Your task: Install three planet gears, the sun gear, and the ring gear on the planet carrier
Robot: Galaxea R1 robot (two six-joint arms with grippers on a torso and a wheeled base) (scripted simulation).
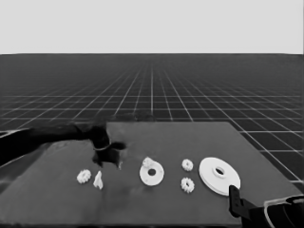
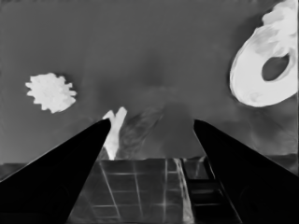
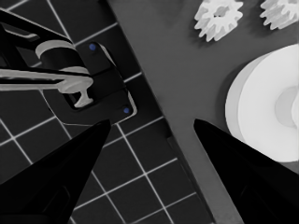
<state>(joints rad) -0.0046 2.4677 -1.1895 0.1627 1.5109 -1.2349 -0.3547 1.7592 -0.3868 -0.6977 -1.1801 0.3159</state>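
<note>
The planet carrier, the smaller round part (image 1: 152,172) (image 2: 264,70), lies mid-table, and one small gear (image 1: 147,162) (image 2: 282,16) rests on its far rim. Left of it, my left gripper (image 1: 110,163) (image 2: 152,123) hovers over bare table, open and holding nothing. Another planet gear (image 1: 84,176) (image 2: 50,92) lies further left. Two more gears (image 1: 187,165) (image 1: 187,185) (image 3: 218,17) lie between the carrier and the ring gear, the larger round part (image 1: 219,175) (image 3: 271,121). My right gripper (image 1: 234,195) (image 3: 152,123) waits open at the table's near right corner.
A thin white piece (image 1: 98,180) (image 2: 113,130) lies close to the left gripper's fingers, on the near side, beside the leftmost gear. The table's near edge (image 3: 187,154) runs past the right gripper, with dark machinery (image 3: 88,79) beyond it over the floor grid.
</note>
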